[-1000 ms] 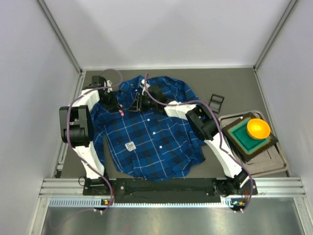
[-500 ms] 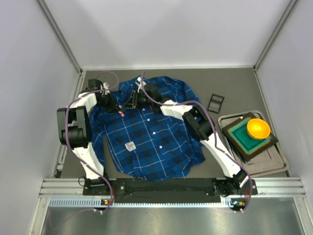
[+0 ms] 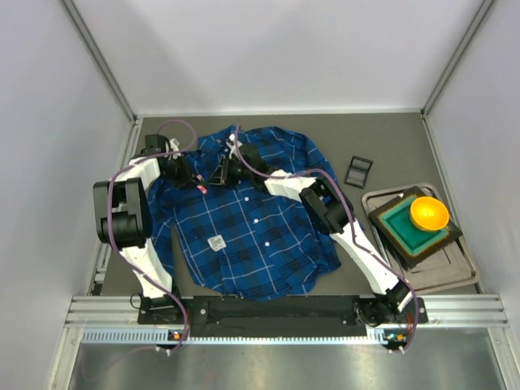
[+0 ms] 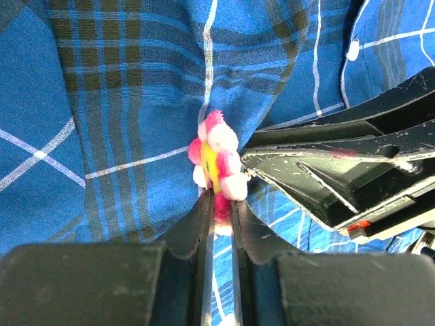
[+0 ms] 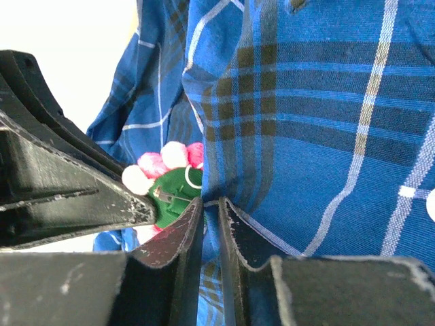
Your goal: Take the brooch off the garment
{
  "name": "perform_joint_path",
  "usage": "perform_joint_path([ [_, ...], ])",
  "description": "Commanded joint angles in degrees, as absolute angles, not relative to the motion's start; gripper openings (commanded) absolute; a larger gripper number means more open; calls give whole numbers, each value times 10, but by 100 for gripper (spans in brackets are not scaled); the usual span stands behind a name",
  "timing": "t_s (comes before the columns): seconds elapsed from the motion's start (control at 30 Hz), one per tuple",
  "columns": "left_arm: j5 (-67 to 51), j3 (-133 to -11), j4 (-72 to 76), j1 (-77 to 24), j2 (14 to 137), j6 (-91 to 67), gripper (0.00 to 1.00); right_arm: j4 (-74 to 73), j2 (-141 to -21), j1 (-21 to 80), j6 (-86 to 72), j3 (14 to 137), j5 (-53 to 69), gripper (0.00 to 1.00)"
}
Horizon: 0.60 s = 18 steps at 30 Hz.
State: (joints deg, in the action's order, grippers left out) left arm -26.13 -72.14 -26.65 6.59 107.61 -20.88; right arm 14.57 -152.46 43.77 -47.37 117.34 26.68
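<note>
Pink and red beads around a yellow centre: that is the brooch [image 4: 216, 153], and it sits right at the tips of your left end effector [image 4: 219, 204]. That end effector is drawn down to a narrow slit and pinches the lowest bead from below. From the right wrist you see the brooch's green back and its small metal clasp, just to the left of the right end effector [image 5: 211, 202]. Its jaws are almost together, with a raised fold of the garment [image 5: 306, 102] caught between them. The two end effectors meet tip to tip around that one spot, near the collar end of the blue plaid shirt.

By my reading you have done the approach and both grips: one on the pin, one on the cloth beside it. The separation itself is not done, since the brooch lies tight against the fabric and no gap shows between them. Whether the clasp is open I cannot tell.

The rest of the shirt lies spread on the grey tabletop [image 3: 390, 146] mostly in front of both end effectors. An orange bowl [image 3: 428, 213] stands well apart, off to the right of the right end effector.
</note>
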Motion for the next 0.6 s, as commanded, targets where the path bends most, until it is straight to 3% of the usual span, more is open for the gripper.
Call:
perform_joint_path([
  [0.0, -244, -699, -287, 63, 1070, -200, 0, 163, -1536, 445, -498, 1211, 255, 15],
  [0.57, -247, -686, -272, 62, 1070, -220, 0, 153, -1541, 447, -526, 1228, 243, 15],
])
